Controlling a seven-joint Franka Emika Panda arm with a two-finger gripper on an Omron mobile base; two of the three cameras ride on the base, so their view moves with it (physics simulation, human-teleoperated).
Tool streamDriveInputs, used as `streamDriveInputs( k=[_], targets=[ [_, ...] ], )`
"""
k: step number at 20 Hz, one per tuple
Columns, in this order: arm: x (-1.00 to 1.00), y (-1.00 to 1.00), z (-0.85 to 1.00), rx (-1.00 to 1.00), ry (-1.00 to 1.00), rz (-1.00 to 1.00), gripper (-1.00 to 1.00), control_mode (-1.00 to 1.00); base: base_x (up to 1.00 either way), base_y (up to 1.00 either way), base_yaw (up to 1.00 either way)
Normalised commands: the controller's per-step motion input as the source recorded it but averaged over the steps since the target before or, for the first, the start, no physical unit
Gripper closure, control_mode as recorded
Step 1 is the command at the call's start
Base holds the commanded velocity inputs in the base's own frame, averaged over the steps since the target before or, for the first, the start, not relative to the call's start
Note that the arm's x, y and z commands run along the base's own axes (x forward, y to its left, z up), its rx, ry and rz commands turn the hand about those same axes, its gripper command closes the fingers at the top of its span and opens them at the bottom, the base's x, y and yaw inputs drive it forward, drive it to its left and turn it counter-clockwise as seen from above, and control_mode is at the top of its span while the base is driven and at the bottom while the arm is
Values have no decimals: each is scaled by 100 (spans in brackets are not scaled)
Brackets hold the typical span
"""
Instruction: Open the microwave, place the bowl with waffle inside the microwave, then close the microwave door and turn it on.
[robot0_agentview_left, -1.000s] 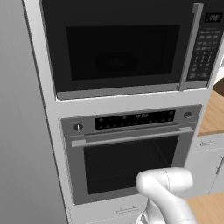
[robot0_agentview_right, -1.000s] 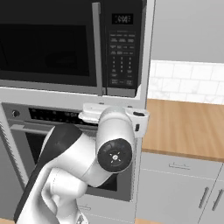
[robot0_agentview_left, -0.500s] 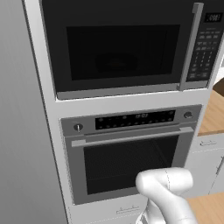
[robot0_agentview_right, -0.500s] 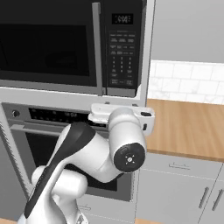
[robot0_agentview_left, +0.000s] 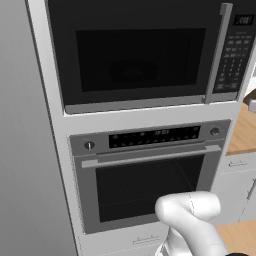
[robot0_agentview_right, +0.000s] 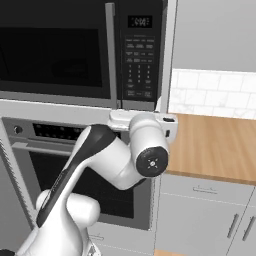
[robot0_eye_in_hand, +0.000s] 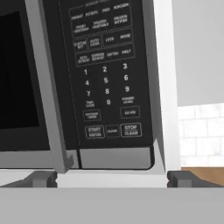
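Observation:
The black microwave (robot0_agentview_left: 140, 55) is built in above a steel oven. Its dark-glass microwave door (robot0_agentview_right: 55, 50) is closed, and the vertical silver handle (robot0_agentview_left: 216, 50) stands beside the keypad (robot0_agentview_right: 139, 60). My gripper (robot0_eye_in_hand: 113, 179) is open with nothing between its fingertips (robot0_eye_in_hand: 41, 179). It faces the keypad's lower rows (robot0_eye_in_hand: 107, 100), just below the microwave's bottom right corner, with the handle (robot0_eye_in_hand: 48, 87) to the left. In the right base view my white hand (robot0_agentview_right: 120, 120) sits level with that bottom edge. The bowl and the waffle are out of view.
The steel oven (robot0_agentview_left: 145, 175), with knobs and a horizontal handle, fills the space under the microwave. A wooden counter (robot0_agentview_right: 215, 145) with a white tile backsplash (robot0_agentview_right: 215, 92) lies to the right over grey cabinets (robot0_agentview_right: 200, 215). A tall grey panel (robot0_agentview_left: 25, 150) stands to the left.
My wrist and forearm have swung to the right, carrying the hand a little rightward under the microwave's corner. The gripper has stayed open and the microwave door closed.

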Motion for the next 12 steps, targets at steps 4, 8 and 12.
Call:
streamDriveInputs(
  k=[4,8,12],
  targets=[
    [28,0,0,0,1,-2,-100,-100,0,0,0],
    [27,0,0,0,0,-8,-100,-100,0,0,0],
    [28,0,0,0,0,-8,-100,-100,0,0,0]
  ],
)
